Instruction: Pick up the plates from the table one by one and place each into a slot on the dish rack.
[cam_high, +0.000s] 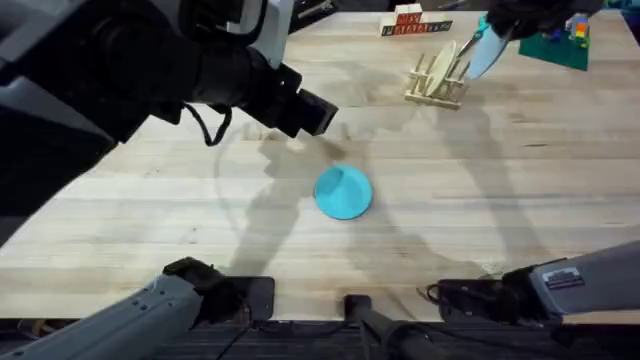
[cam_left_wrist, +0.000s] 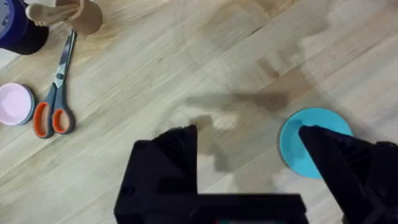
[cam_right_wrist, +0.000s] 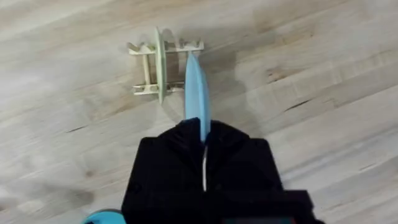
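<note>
A turquoise plate lies flat on the middle of the table. My left gripper hovers open above the wood just beside this plate, one finger overlapping its edge in the left wrist view. At the far right stands the dish rack with a cream plate upright in one slot. My right gripper is shut on a pale blue plate, held on edge just above the rack, beside the cream plate. From overhead that plate hangs tilted at the rack's right.
Wooden letter blocks and a green base with coloured bricks sit at the far edge. Orange-handled scissors, a pink dish and a dark blue object lie to the left arm's side.
</note>
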